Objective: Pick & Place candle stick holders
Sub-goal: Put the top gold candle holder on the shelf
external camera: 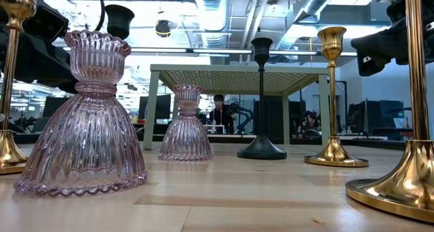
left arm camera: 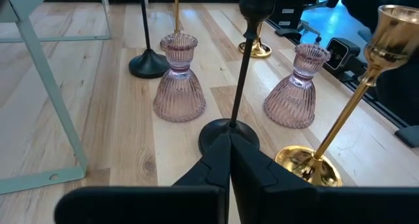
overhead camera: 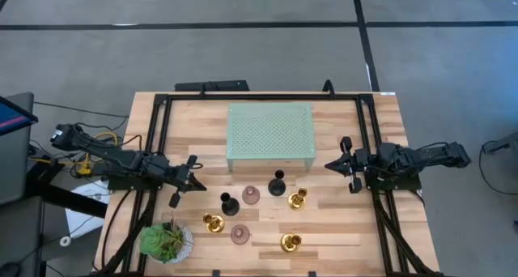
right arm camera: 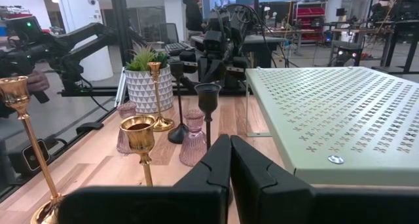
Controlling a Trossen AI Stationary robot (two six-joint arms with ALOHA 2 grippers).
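You look level across the wooden table. A ribbed pink glass holder stands large nearest you, a second pink holder farther back. A black holder and a gold holder stand before the pale green platform. A person sits beyond.

The table is being lit evenly from above, and only small soft shadows are being thrown beside the things on it. In the low view, bright light is being poured in from the ceiling lamps and the room behind, so the far part is being washed out a little. The near pink holder is being shown big and slightly soft. Shiny spots of light are being bounced off the gold holders. In the left wrist view, lines at the edges are being bent, and a blue glow is being seen beyond the table's edge.
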